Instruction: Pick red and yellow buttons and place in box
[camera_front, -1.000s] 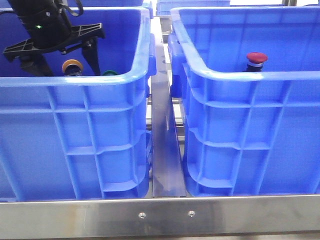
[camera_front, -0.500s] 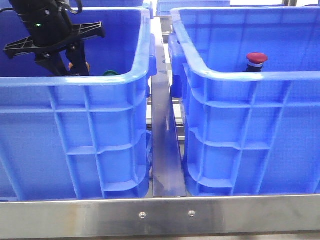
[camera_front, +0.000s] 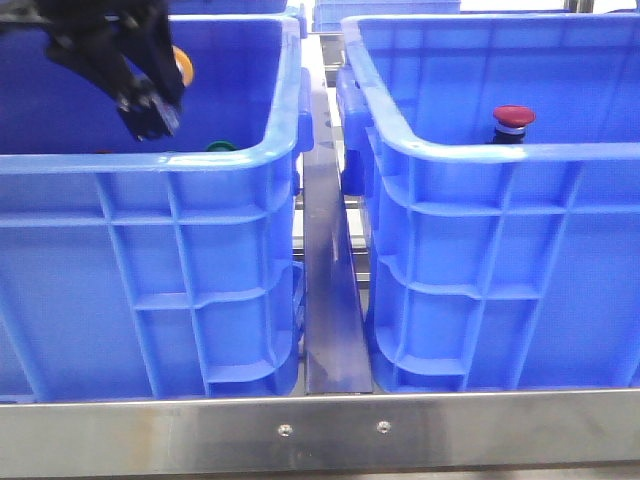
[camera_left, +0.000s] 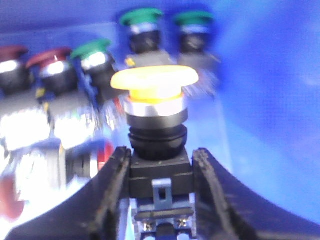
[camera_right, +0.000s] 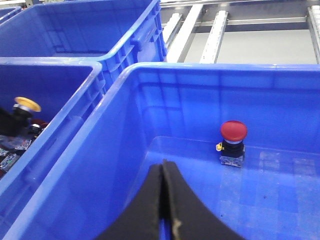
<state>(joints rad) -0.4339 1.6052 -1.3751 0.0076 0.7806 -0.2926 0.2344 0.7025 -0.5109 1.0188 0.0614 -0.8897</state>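
Front view: left gripper w/ yellow button, now higher.

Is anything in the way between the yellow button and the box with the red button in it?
Only the two box walls: the yellow button, held below the left box's rim, must cross it and the right box's rim.

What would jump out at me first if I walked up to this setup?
Two big blue crates side by side would catch your eye first. Inside the left crate, the left gripper grips a yellow button by its dark body. In the right crate, a lone red button stands upright on the floor, while the right gripper hovers over that crate, shut and empty.
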